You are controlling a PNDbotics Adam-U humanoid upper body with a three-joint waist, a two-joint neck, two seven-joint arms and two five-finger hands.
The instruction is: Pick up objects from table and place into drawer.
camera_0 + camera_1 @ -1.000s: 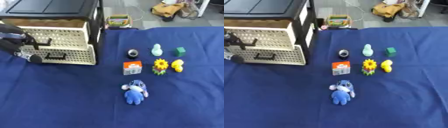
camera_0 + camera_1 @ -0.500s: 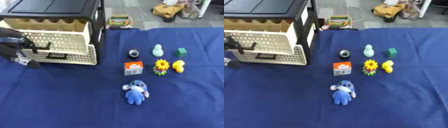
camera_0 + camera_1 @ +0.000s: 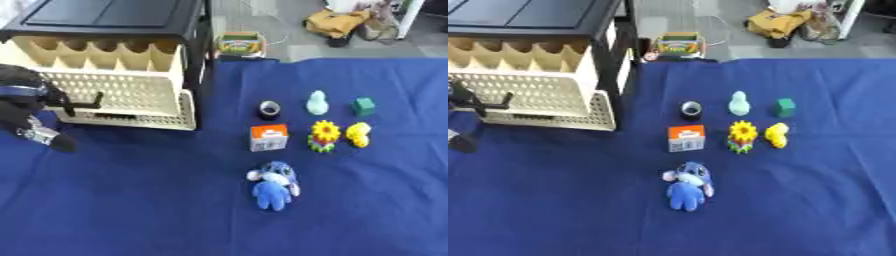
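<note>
Black left hand (image 3: 26,112) by the cream drawer (image 3: 118,95).
Its fingers curl round the drawer's dark handle (image 3: 83,102); only the left eye view shows the hand whole. The blue plush toy (image 3: 273,184) lies on the blue cloth (image 3: 131,200).

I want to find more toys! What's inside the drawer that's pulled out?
The drawer shows its cream lattice front and the cream compartments inside. The left hand is beside its handle.
</note>
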